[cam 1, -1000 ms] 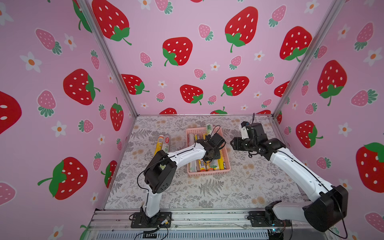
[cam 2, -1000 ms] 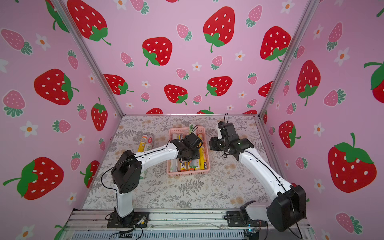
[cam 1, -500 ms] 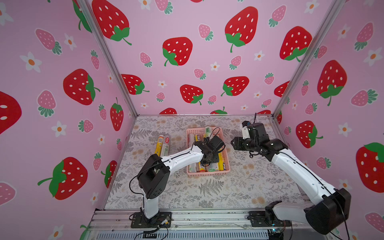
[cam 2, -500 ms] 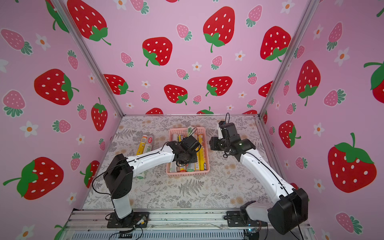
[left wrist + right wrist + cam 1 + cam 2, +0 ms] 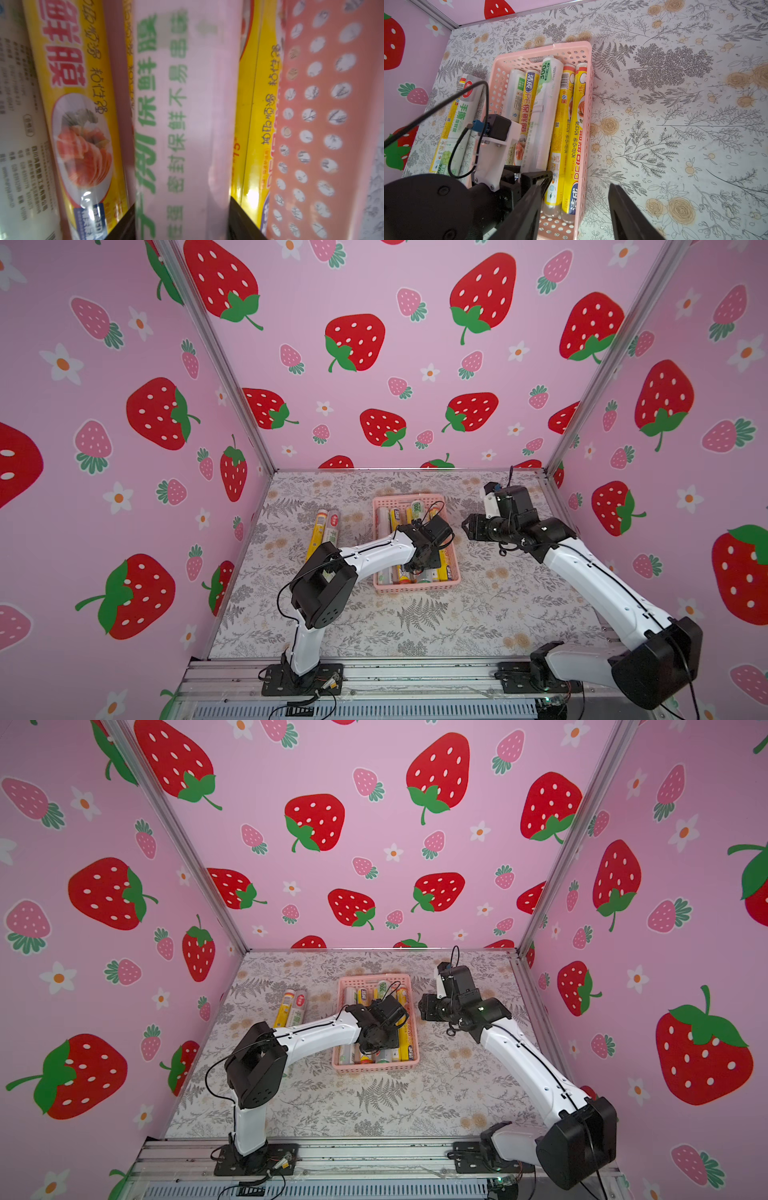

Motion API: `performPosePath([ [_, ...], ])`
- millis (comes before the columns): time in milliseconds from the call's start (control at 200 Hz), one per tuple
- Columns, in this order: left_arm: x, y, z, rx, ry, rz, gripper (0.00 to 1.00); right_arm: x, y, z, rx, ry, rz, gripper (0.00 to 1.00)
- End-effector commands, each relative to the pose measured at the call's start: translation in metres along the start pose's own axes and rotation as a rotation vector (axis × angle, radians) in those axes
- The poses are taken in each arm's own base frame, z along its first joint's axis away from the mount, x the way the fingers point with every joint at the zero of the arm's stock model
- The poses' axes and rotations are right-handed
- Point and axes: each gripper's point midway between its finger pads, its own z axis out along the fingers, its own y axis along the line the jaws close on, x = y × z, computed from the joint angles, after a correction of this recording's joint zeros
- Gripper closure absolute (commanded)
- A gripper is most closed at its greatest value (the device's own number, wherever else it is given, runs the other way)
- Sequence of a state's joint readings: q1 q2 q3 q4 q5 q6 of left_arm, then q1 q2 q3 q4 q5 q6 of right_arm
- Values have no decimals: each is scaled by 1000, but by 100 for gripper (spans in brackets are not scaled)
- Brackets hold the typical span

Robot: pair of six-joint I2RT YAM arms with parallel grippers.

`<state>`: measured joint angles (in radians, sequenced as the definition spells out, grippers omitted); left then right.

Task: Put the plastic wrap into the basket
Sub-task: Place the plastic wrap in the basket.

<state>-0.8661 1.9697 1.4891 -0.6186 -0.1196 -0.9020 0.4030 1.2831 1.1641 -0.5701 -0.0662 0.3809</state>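
The pink basket [image 5: 417, 587] [image 5: 375, 1068] [image 5: 589, 99] holds several plastic wrap rolls, yellow and white. My left gripper [image 5: 419, 567] [image 5: 374, 1048] [image 5: 182, 207] reaches down into the basket. Its black fingers [image 5: 245, 222] lie against both sides of a white roll with green print [image 5: 182, 124] [image 5: 545, 116], which rests on top of the other rolls. Two more rolls [image 5: 326, 531] [image 5: 291, 1011] [image 5: 454, 124] lie on the table left of the basket. My right gripper [image 5: 467, 526] [image 5: 423, 1007] [image 5: 574, 186] hangs open and empty just right of the basket.
The floral table cover [image 5: 478, 614] spreads in front of and to the right of the basket. Pink strawberry walls [image 5: 374, 364] enclose the back and both sides. The left arm's cable [image 5: 452, 99] loops over the rolls outside the basket.
The left wrist stays low over the basket with the white roll while its elbow sways a little. The right arm has hardly moved.
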Motion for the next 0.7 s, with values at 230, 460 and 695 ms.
performPosePath([
  [230,-25,-29,-55,130,-98,109,20,-6,0,0,1,-9,-12,43],
  [460,-36,-3,-64,67,-149,90,22,-6,-1,-6,6,-24,-19,43],
  [695,-48,88,-112,-129,-241,1,21,-1,17,-7,-97,7,-4,42],
])
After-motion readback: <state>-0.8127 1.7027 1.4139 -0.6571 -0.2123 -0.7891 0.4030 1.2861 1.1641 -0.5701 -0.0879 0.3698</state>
